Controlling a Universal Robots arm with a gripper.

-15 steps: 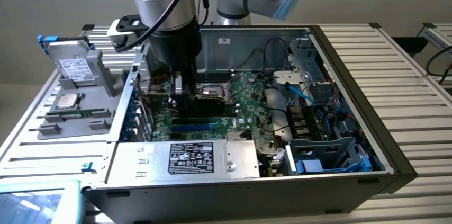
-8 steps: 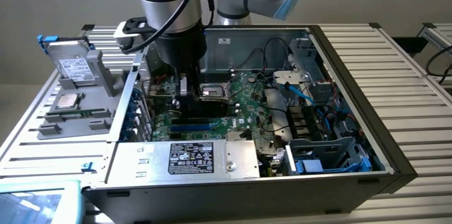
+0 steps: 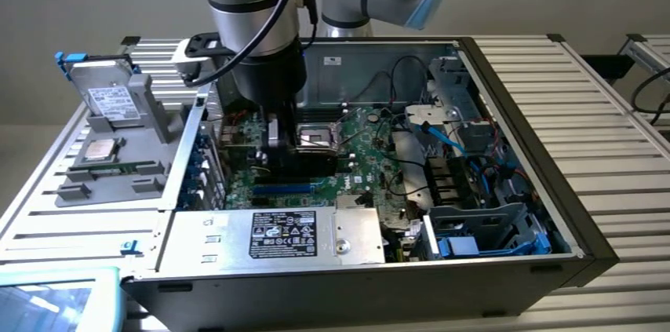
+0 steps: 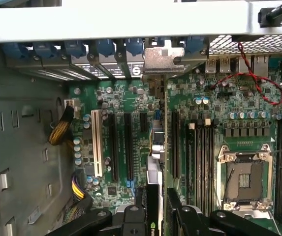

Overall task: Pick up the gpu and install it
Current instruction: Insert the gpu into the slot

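From where I stand, the gripper (image 4: 155, 219) is down inside the open case (image 3: 586, 214), its fingers (image 4: 131, 216) clamped on either side of the gpu (image 4: 154, 189). The card stands on edge between them, low over the motherboard (image 4: 131, 98). Its silver bracket (image 4: 164, 58) sits up against the rear wall of the case, among the blue retention clips (image 4: 106, 48). In the exterior view the gripper (image 3: 281, 140) and the black cooler of the gpu (image 3: 304, 163) sit just beside the CPU socket (image 3: 314, 134).

I cannot tell whether the card's edge is already in a slot.

To my eye the thing that matters is squareness. The card should stay upright and parallel to the long black slots (image 4: 128, 147), with the bracket lined up in its rear opening. Pressure ought to go straight down and evenly along the card, never tipping it. The red-and-black twisted wire (image 4: 249, 73) and the yellow cable bundle (image 4: 62, 125) lie apart from the card, so I judge them unlikely to snag.
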